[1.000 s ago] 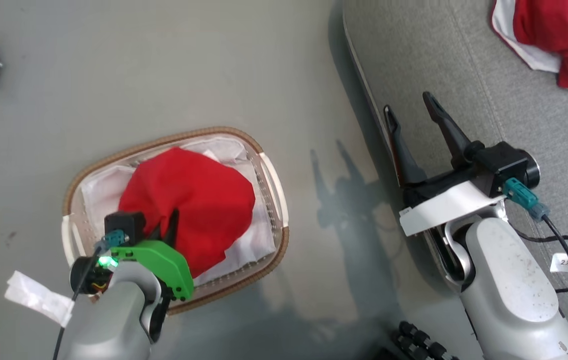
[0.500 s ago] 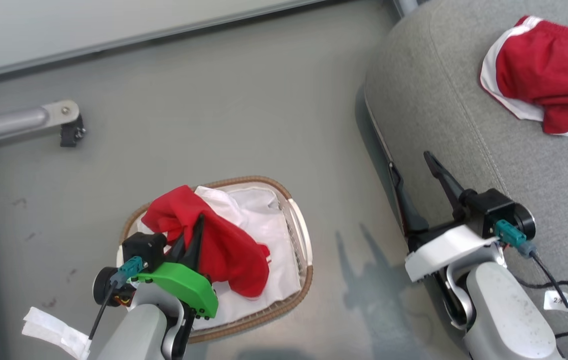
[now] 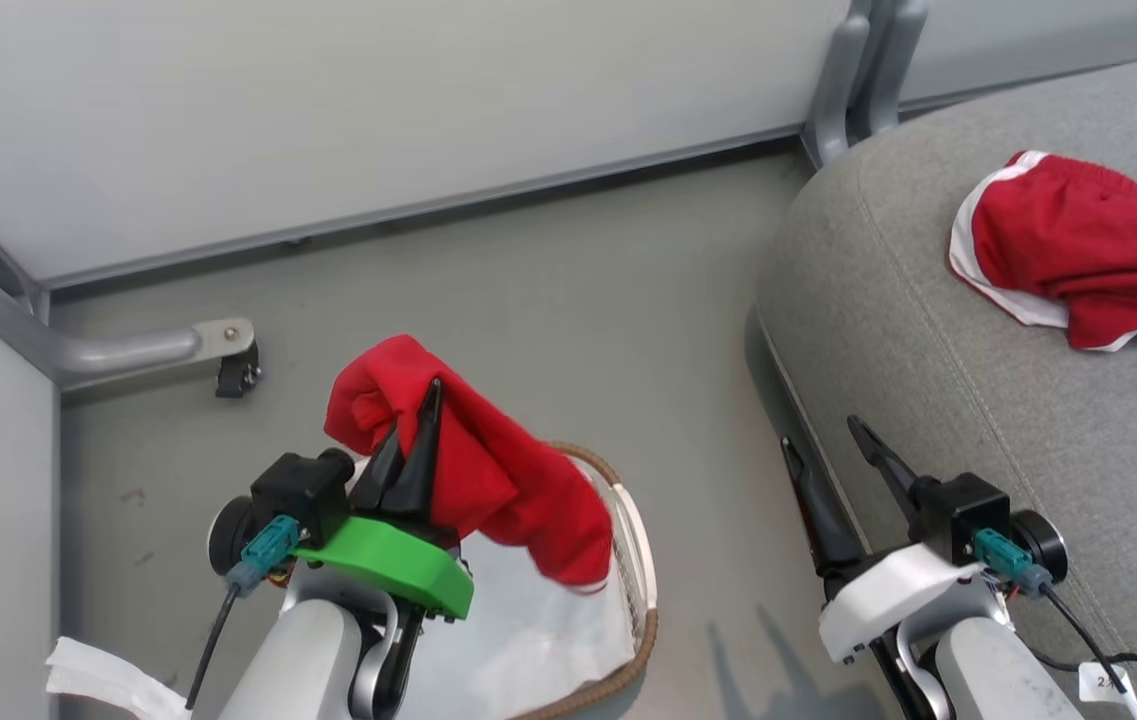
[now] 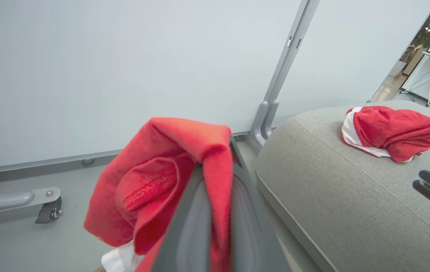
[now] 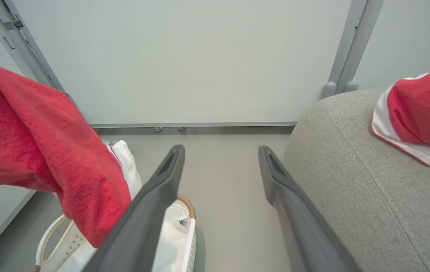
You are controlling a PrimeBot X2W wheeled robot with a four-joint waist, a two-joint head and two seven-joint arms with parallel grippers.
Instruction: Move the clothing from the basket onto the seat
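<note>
My left gripper (image 3: 423, 410) is shut on the plain red garment (image 3: 498, 480), which hangs lifted above the basket (image 3: 633, 540). In the left wrist view the red cloth (image 4: 154, 181) drapes over my fingers (image 4: 199, 226). The basket's white liner (image 3: 538, 630) lies bare inside. The striped red garment (image 3: 1078, 245) with white trim rests on the grey seat (image 3: 928, 350) at the right. My right gripper (image 3: 828, 440) stands open beside the seat's left edge, holding nothing. The right wrist view has the hanging garment (image 5: 48, 151) at its left and the seat (image 5: 351, 181) at its right.
A pale wall panel (image 3: 378, 110) with a grey frame post (image 3: 858, 70) stands behind. A grey metal leg with a black caster (image 3: 228, 370) sits on the floor left of the basket. Grey floor (image 3: 578, 300) lies between basket and seat.
My left gripper has risen with the plain red garment, pulling it out of the basket. The head camera has tilted up, bringing the wall into view. The right gripper stays open.
</note>
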